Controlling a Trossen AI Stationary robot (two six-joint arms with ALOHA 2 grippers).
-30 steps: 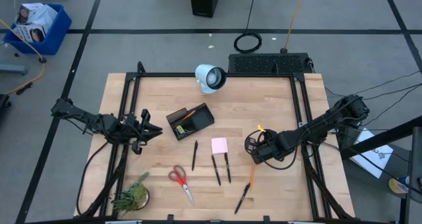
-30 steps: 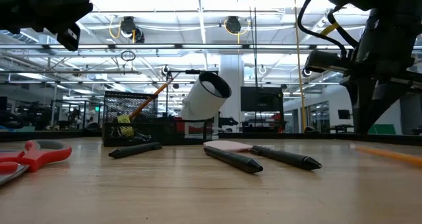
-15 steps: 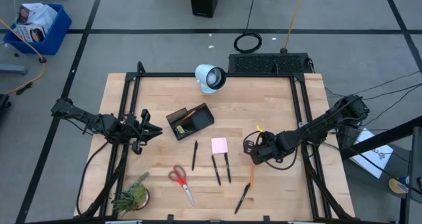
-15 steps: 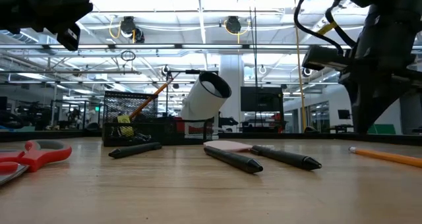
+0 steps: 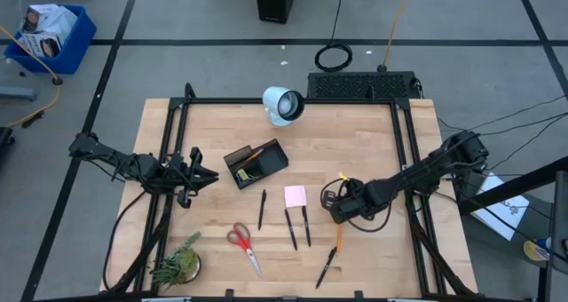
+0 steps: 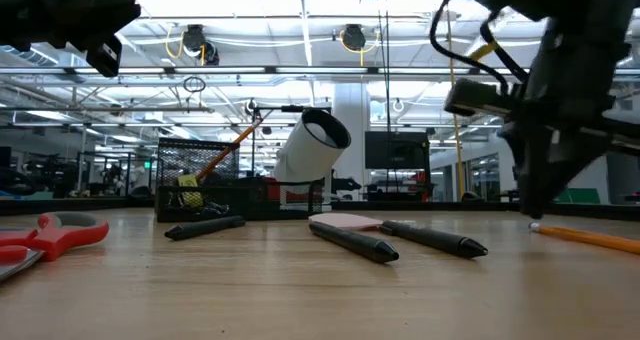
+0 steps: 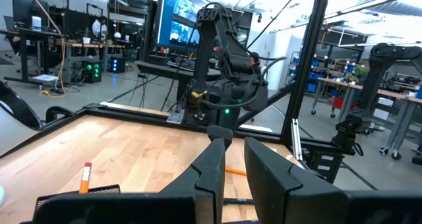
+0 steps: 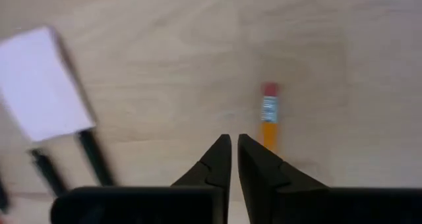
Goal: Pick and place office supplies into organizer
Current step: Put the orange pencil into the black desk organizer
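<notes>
Pencil [image 5: 337, 241], orange, lying flat on the table [image 5: 373, 142] toward its front edge, eraser end pointing back at the right gripper [image 5: 335, 206] and long axis running away from it toward the front, where the pencil's far end meets a black pen [image 5: 325, 268]. From my seat I read the right gripper hanging just above that eraser end, tips pointed down at the wood, fingers [image 8: 221, 159] drawn nearly together with only a slit between and nothing in them; in its wrist view the pencil [image 8: 269, 115] sits just off to one side of the tips, not between them. Right arm is plainly the nearer; left gripper [image 5: 197, 176] waits over the table's left side, well apart, fingers [image 7: 214, 161] close together with a narrow gap and nothing in them. Organizer [image 5: 256, 163] stands behind and left of the pencil, an orange pencil already in it. My judgement: the jaws need to widen and shift sideways across the shaft before descending.
</notes>
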